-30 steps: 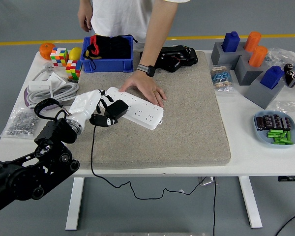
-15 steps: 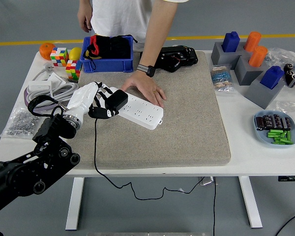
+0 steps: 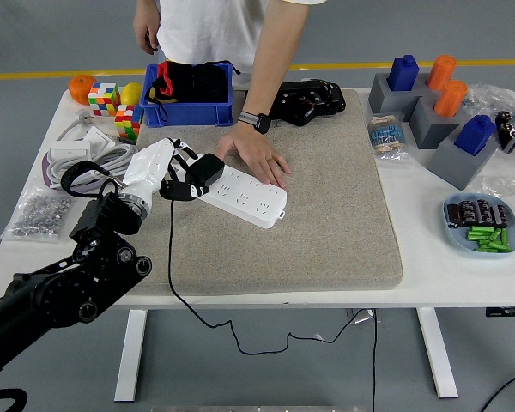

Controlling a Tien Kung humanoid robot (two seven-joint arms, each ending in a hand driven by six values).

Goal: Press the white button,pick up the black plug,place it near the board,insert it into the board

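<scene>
Here, boxy black plug (image 3: 209, 170), cord trailing.

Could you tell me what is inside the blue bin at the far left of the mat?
The blue bin holds a heap of black items with something red at its left; its floor is covered.

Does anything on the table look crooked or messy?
Yes. The white power strip lies slanted across the grey mat, not lined up with its edges, and a person's hand presses on it.

Left hand (image 3: 167, 172) gripping black plug (image 3: 204, 172), touching board (image 3: 240, 194)
</scene>
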